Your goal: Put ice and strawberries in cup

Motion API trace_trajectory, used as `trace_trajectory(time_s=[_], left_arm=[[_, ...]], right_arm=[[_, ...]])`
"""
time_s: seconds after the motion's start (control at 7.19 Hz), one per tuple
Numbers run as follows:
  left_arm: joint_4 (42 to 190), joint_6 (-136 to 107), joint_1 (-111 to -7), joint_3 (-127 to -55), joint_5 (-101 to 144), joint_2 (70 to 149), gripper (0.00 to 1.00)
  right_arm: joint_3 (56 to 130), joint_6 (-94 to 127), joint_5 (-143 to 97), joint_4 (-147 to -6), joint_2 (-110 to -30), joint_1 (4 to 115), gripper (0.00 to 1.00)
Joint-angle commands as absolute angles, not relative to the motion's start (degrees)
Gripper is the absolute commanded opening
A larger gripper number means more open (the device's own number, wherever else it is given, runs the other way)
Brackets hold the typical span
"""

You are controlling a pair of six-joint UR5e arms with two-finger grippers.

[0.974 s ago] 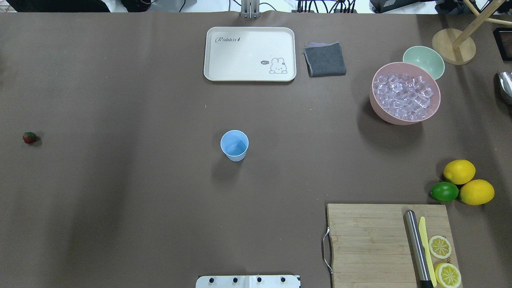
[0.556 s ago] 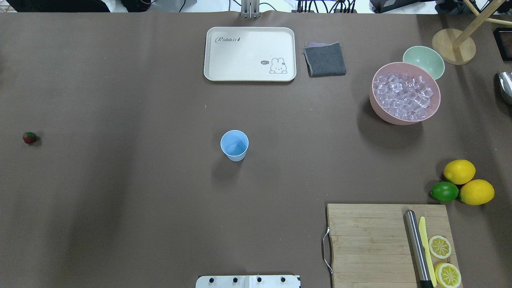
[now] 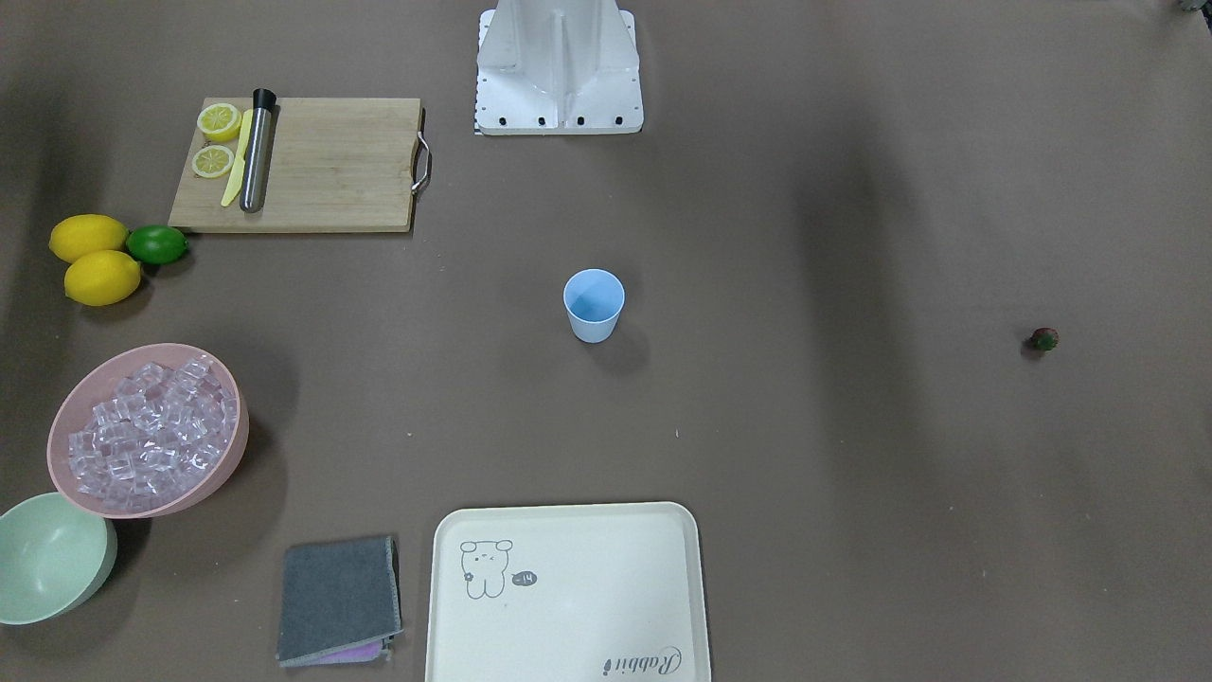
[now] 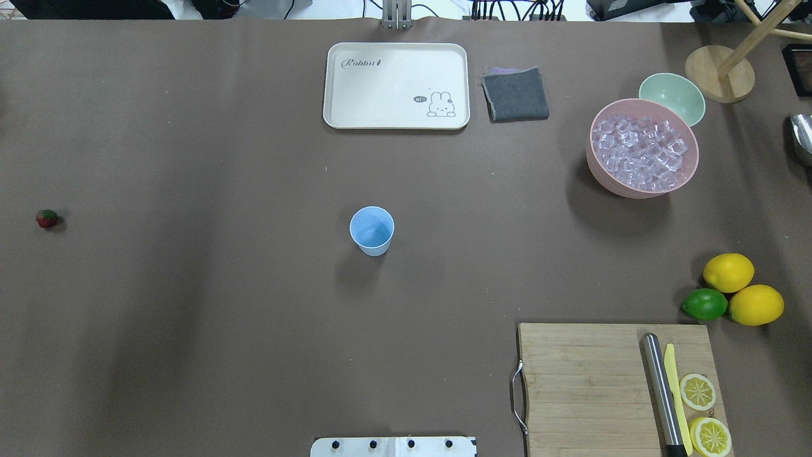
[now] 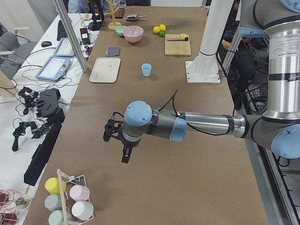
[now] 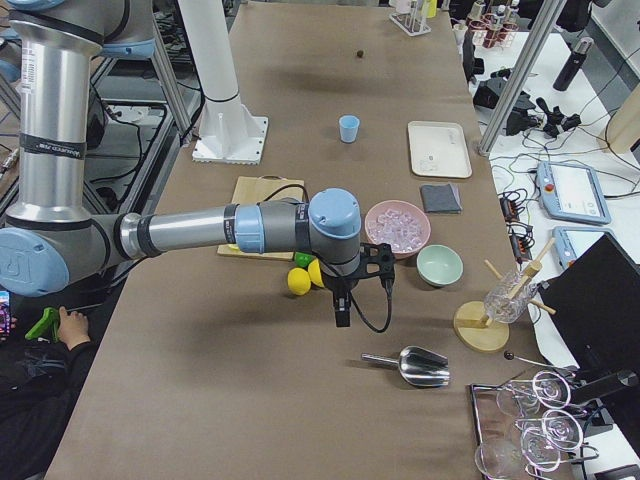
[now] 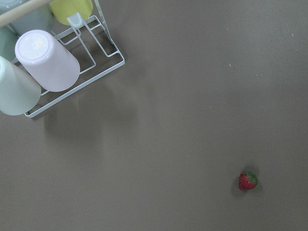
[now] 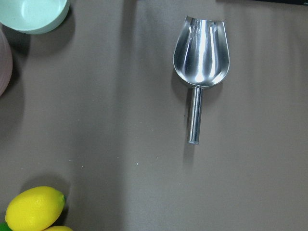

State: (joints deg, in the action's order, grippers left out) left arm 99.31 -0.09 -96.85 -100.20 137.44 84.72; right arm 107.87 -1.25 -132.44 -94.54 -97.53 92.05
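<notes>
The light blue, tapered cup (image 4: 372, 230) stands upright mid-bench. The strawberry (image 4: 46, 218), tiny and dark red with a green top, lies alone far out on the robot's left. The ice (image 4: 641, 154), clear glassy cubes, is heaped in the pink bowl (image 4: 602, 179) far right. The left tool (image 5: 124, 154) and right tool (image 6: 342, 312) hang over the bench's ends; both are open.

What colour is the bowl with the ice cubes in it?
Pink. The bowl shows best in the overhead exterior view.
</notes>
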Motion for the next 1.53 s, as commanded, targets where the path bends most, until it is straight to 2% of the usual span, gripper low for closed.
trace_trajectory(time_s=[0.0, 0.14, 0.28, 0.56, 0.7, 0.97, 1.25, 1.39], left_arm=[[99.3, -0.1, -96.9, -100.2, 137.4, 84.8, 0.98], [99.3, -0.1, -96.8, -100.0, 137.4, 84.8, 0.98], [99.3, -0.1, -96.8, -100.0, 137.3, 84.9, 0.98], [99.5, -0.1, -96.8, -100.1, 137.4, 85.1, 0.98], [99.5, -0.1, -96.7, -100.0, 137.4, 85.2, 0.98], [99.4, -0.1, -95.8, -99.7, 137.2, 85.7, 0.98], [99.5, -0.1, -95.5, -99.7, 137.2, 86.2, 0.98], [99.5, -0.1, -95.5, -99.9, 137.3, 86.2, 0.98]], right_arm=[[107.2, 2.1, -131.8, -94.7, -96.9, 89.9, 1.00], [107.5, 2.4, -132.4, -94.9, -96.7, 89.4, 1.00], [107.8, 7.3, -132.3, -94.9, -92.9, 86.3, 0.99], [106.6, 30.4, -129.2, -94.3, -78.5, 71.6, 0.99], [105.7, 36.5, -125.6, -94.3, -73.8, 65.3, 0.98], [102.8, 40.3, -124.7, -91.5, -71.1, 60.4, 0.95], [96.2, 48.8, -120.8, -77.7, -71.1, 56.1, 0.95], [94.8, 48.2, -119.9, -77.1, -71.0, 55.6, 0.95]])
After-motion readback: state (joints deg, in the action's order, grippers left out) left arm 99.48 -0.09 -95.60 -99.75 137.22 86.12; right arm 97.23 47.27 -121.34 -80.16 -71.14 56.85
